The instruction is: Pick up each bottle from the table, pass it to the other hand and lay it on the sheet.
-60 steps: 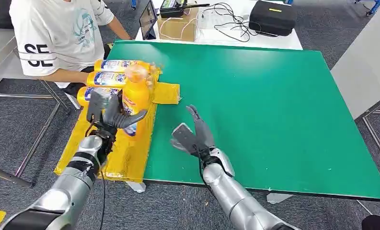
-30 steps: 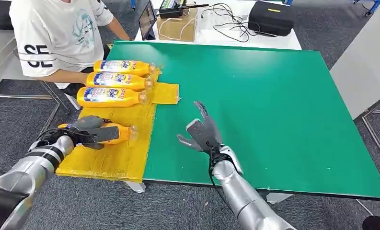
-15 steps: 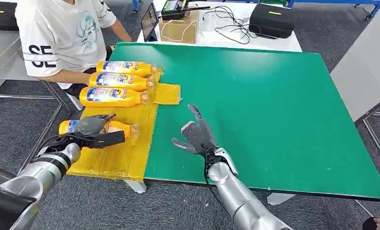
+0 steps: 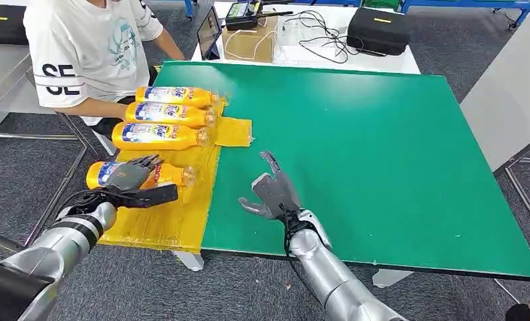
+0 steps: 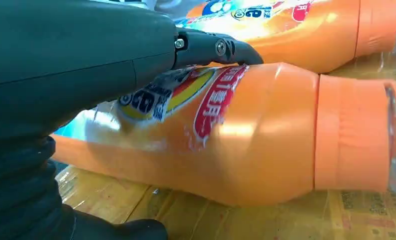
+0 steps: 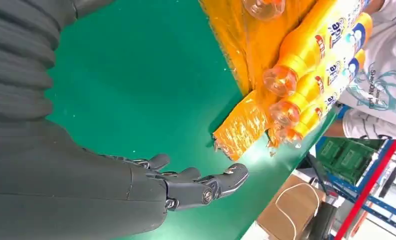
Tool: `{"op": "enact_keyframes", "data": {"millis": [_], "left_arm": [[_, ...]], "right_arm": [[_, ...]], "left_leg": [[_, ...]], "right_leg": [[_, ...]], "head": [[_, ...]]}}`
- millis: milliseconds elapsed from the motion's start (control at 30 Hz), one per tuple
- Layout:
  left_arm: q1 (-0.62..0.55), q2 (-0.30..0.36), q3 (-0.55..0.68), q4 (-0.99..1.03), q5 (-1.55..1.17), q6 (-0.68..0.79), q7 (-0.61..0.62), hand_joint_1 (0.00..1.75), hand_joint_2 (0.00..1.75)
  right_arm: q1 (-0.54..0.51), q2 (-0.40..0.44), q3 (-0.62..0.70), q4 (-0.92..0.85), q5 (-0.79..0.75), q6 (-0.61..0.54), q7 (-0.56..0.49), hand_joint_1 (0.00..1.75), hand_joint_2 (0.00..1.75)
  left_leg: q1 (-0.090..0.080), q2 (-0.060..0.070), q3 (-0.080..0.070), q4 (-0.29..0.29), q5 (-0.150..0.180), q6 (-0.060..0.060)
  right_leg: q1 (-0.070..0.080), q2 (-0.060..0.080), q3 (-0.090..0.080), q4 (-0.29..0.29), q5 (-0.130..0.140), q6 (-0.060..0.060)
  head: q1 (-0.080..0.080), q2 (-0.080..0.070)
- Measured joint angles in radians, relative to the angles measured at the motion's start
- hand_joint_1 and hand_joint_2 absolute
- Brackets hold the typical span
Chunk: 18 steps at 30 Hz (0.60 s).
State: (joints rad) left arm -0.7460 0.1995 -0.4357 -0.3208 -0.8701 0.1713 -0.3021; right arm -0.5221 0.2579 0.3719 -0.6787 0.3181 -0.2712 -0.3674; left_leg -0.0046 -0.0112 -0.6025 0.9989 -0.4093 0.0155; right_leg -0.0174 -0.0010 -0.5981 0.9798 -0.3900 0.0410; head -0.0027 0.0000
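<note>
The green table (image 4: 382, 147) carried no bottles on its bare surface; all four lay on the yellow sheet (image 4: 168, 214) at its 9 o'clock edge. Three bottles (image 4: 158, 135) sat in a row at the sheet's 12 o'clock end, near a seated person (image 4: 88, 53). The fourth bottle (image 4: 142, 175), upright in the left hand two seconds earlier, now lay flat on its side near the middle of the sheet. The left hand (image 4: 129, 184) had loosened: fingers draped over the bottle, thumb spread clear on the near side, no firm grip evident. The right hand (image 4: 270, 194) hovered spread and empty over the table. Judgement: placement done, left hand releasing.
</note>
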Motion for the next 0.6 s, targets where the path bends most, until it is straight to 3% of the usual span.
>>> {"op": "enact_keyframes", "data": {"millis": [600], "left_arm": [[0.042,-0.025,0.088,-0.001,0.032,0.089,-0.070,0.00,1.75]], "right_arm": [[0.001,0.000,0.000,0.002,0.006,-0.014,-0.002,0.00,1.75]], "left_leg": [[0.000,-0.001,0.001,0.000,0.000,0.000]], "right_leg": [[0.000,0.000,0.001,0.000,0.000,0.000]], "head": [[0.000,0.000]]}}
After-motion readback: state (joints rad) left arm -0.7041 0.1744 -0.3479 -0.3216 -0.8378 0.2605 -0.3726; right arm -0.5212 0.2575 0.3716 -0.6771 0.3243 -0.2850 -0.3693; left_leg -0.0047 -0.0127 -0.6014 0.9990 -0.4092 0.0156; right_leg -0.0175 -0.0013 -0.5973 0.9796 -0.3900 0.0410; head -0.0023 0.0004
